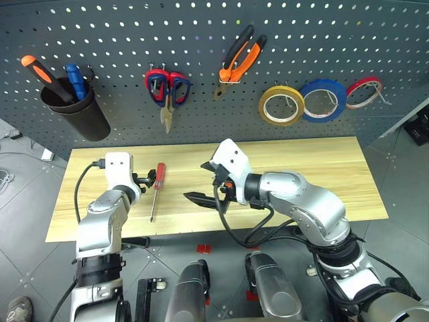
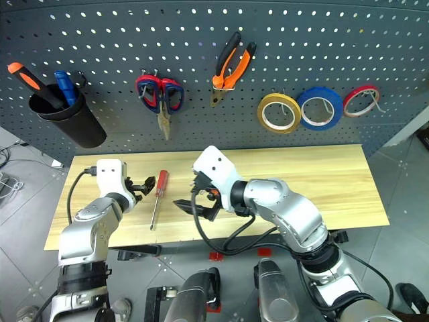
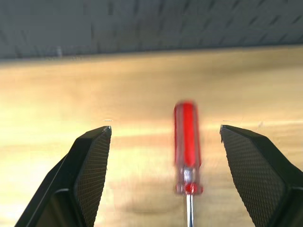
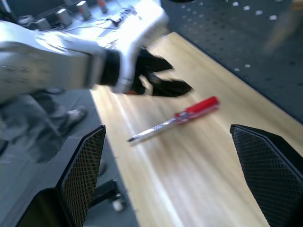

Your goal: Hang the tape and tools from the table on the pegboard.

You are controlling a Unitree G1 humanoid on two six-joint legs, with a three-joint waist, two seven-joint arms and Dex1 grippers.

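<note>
Pegboard (image 1: 201,80): upright behind the table, well beyond both claws; hung with tools and tape rings on hooks.
Table (image 1: 322,174): light wood top under both claws.
Right claw (image 1: 201,198): over the table's middle, pointing toward the left claw; fingers spread wide, holding nothing.
Left claw (image 1: 146,179): low over the table's left part, fingers apart, holding nothing.
Cup (image 1: 80,111): black, hung on the pegboard up and to the left of the left claw; holds an orange-handled screwdriver (image 1: 40,72) and a blue-handled tool (image 1: 75,80).
Pliers (image 1: 238,59): orange and black handles, hung on the pegboard above the right claw.
Red scissors (image 1: 167,90): hung on the pegboard, above and between the two claws.
Yellow tape (image 1: 281,105): hung on a hook, up and to the right of the right claw.
Blue tape (image 1: 323,100): just beside the yellow ring, overlapping its edge.
Red tape (image 1: 364,92): last in the row, farthest from both claws.
Red screwdriver (image 1: 157,188): flat on the table just beside the left claw, handle toward the pegboard; in the left wrist view, handle (image 3: 186,142) between the fingers but nearer one of them, not touched. Nothing between it and the claw.
</note>
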